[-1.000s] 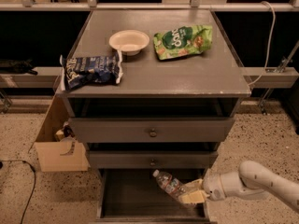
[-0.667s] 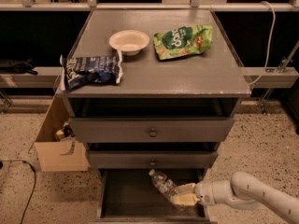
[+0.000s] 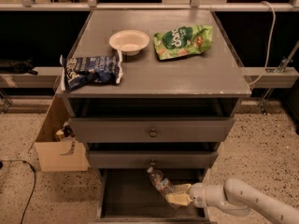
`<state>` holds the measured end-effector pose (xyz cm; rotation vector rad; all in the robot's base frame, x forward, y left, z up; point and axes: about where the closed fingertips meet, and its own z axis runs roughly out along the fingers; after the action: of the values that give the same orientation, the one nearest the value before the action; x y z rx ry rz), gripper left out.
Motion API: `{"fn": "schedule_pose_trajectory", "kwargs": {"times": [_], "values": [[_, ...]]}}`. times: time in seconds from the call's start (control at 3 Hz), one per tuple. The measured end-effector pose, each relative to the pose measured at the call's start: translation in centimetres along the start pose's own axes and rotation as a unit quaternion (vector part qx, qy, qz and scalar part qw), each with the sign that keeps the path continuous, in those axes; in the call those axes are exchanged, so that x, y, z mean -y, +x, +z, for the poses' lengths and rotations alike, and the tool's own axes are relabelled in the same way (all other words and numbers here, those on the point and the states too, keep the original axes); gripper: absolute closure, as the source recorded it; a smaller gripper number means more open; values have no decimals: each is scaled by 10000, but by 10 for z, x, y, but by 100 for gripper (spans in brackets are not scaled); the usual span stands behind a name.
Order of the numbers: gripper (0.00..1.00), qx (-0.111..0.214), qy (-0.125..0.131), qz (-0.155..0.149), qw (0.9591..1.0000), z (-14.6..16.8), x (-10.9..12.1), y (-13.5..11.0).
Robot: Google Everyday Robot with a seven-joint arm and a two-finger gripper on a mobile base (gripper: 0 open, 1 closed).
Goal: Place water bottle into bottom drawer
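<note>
The water bottle, clear with a white cap pointing up-left, is held tilted over the open bottom drawer. My gripper reaches in from the lower right on a white arm and is shut on the bottle's lower end, its cream fingers around it. The bottle hangs above the drawer's dark floor, just below the middle drawer's knob. The lowest part of the drawer runs out of view at the bottom.
On the cabinet top lie a dark blue chip bag, a white bowl and a green chip bag. Two upper drawers with round knobs are closed. A cardboard box stands left of the cabinet; a cable lies on the floor.
My gripper has moved left and slightly down with the bottle, carrying it further in over the open bottom drawer.
</note>
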<state>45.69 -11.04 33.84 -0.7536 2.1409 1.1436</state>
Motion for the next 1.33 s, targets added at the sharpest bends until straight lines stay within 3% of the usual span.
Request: {"fn": "schedule_pose_trajectory", "kwargs": {"times": [0.33, 1.0, 1.33], "values": [[100, -158, 108, -223, 9996, 1, -2, -3], [100, -882, 657, -737, 9912, 26, 13, 13], [100, -1014, 865, -682, 9887, 43, 29, 27]]}}
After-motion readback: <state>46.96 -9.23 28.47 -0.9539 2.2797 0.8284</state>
